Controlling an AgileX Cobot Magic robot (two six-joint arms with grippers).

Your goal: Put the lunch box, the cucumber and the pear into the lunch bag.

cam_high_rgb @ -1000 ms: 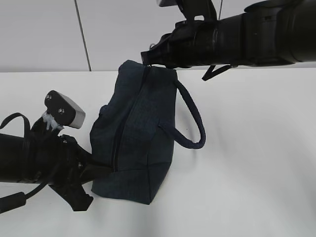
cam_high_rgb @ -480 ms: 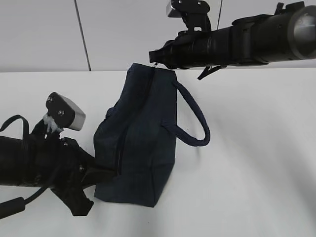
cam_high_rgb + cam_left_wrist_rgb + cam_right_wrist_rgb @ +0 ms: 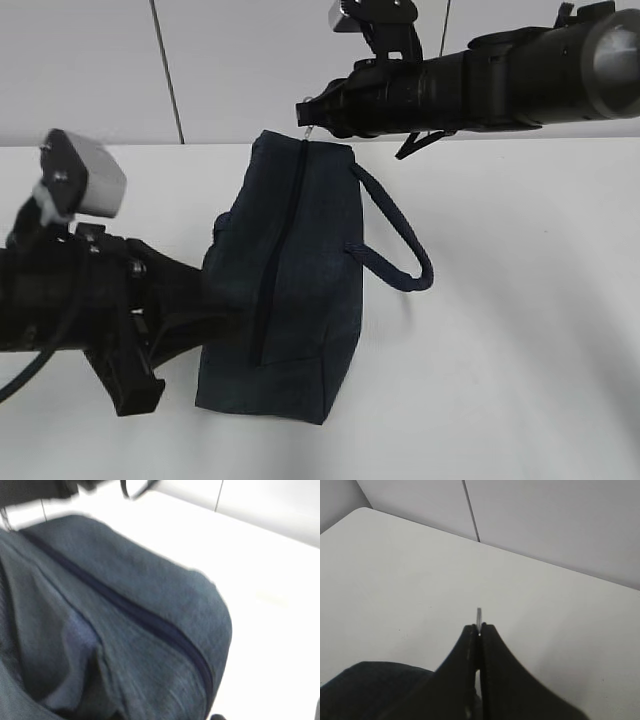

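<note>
The navy lunch bag (image 3: 300, 270) lies on the white table, its dark zipper line (image 3: 275, 260) running along its top. My right gripper (image 3: 306, 112) is at the bag's far end, shut on the thin silver ring pull (image 3: 479, 614), which sticks out past the closed fingertips (image 3: 487, 630). My left gripper (image 3: 225, 325) presses into the bag's near left side but is half open, not holding the fabric. The left wrist view is filled by blurred bag fabric (image 3: 150, 595) and zipper (image 3: 135, 612), with the jaws hidden. The lunch box, cucumber and pear are out of view.
The bag's padded loop handle (image 3: 400, 235) sticks out to the right. A white table (image 3: 520, 330) surrounds the bag, and a pale wall with a dark seam (image 3: 165, 70) stands behind it.
My left arm has swung so that its wrist camera rose and moved left. The bag's near end shifted right and the bag straightened. My right gripper stayed on the pull.
</note>
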